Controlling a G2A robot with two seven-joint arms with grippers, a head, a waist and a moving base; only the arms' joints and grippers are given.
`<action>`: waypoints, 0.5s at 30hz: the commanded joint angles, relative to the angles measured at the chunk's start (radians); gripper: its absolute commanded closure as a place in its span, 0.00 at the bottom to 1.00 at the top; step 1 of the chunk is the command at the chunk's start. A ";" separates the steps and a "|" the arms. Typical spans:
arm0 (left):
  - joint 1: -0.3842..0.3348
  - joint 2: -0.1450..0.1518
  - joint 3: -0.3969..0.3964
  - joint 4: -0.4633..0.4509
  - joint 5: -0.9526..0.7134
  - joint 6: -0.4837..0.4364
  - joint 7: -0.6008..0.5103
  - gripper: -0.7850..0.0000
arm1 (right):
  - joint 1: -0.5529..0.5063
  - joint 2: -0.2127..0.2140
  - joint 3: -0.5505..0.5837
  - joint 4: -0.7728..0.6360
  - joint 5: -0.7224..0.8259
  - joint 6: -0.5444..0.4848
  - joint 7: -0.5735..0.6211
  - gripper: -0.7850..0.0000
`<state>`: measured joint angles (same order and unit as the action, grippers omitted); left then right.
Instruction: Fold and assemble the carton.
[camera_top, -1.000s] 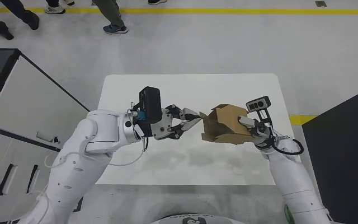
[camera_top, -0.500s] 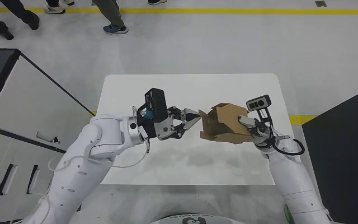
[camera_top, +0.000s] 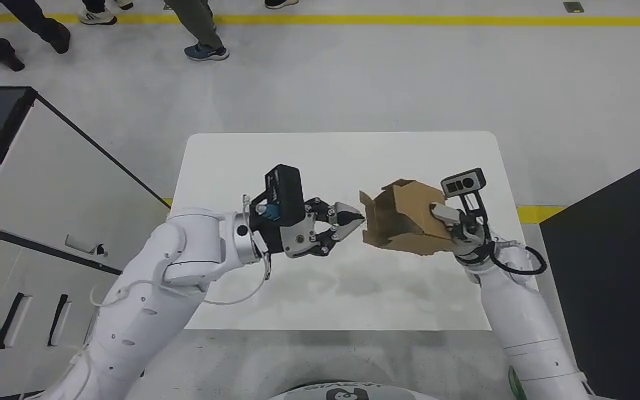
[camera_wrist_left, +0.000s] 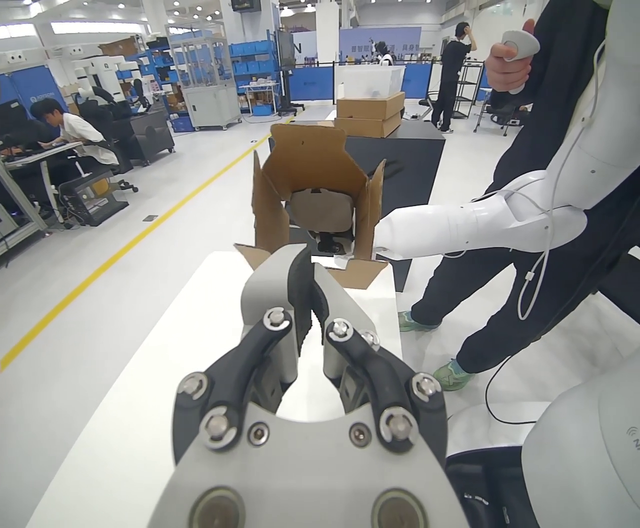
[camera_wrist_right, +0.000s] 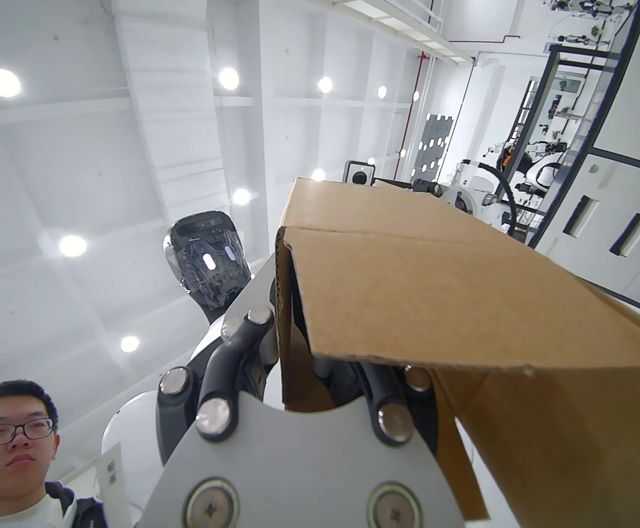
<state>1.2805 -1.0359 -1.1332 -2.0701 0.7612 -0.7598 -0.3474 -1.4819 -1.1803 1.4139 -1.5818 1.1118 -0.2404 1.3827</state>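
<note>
Presumably the flap-folding step. Right gripper (camera_top: 438, 222) is clamped on one wall of the carton (camera_top: 400, 212) and holds it over the table (camera_top: 300, 160). The open mouth and spread flaps (camera_wrist_left: 370, 210) face the left gripper (camera_top: 352, 220), whose jaws are pressed together, empty, just short of them. Advisable, to my eye: push one flap squarely near its crease, with the right grip bracing the carton.

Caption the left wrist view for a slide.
Shut left gripper faces the open end of the carton over the white table.
</note>
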 joint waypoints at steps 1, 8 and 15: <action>-0.007 -0.002 0.013 0.004 0.002 0.005 0.004 1.00 | 0.001 0.000 -0.004 0.001 -0.013 0.000 -0.003 1.00; -0.027 -0.009 0.051 0.016 0.007 0.012 0.011 1.00 | -0.001 0.000 -0.009 0.001 -0.043 0.000 -0.004 1.00; -0.039 -0.013 0.067 0.025 0.012 0.017 0.016 1.00 | -0.003 -0.001 -0.009 0.001 -0.031 0.003 0.017 1.00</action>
<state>1.2425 -1.0485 -1.0680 -2.0459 0.7726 -0.7435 -0.3319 -1.4855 -1.1813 1.4054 -1.5814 1.0773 -0.2382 1.3948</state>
